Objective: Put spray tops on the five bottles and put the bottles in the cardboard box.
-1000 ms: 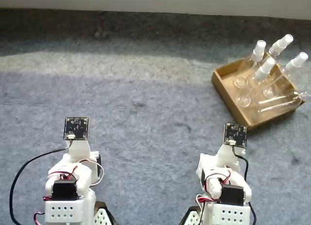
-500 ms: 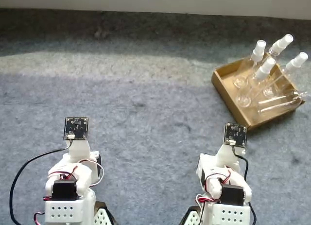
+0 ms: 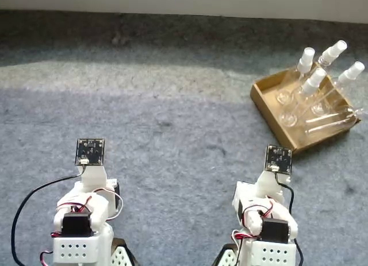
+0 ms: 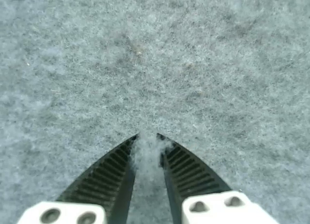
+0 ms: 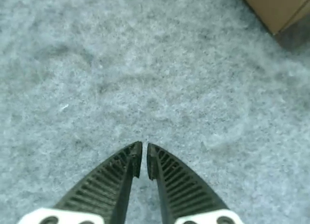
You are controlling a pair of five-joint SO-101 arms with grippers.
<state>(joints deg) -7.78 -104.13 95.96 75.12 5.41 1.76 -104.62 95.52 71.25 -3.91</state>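
Observation:
The cardboard box (image 3: 269, 108) sits at the back right of the grey carpet. Several clear bottles with white spray tops stand in it, among them one at the rear (image 3: 303, 62) and one in the middle (image 3: 313, 82). Another bottle (image 3: 333, 120) lies flat along the box's near side. Both arms are folded back at the front edge, the left arm (image 3: 86, 211) and the right arm (image 3: 267, 214). My left gripper (image 4: 147, 135) is shut over bare carpet with nothing in it. My right gripper (image 5: 144, 145) is shut too, a corner of the box (image 5: 278, 6) ahead of it.
Grey carpet (image 3: 172, 122) covers the whole table, with open room between the left arm and the box. A pale wall edge (image 3: 184, 2) runs along the back. A black cable (image 3: 26, 205) loops beside the left arm's base.

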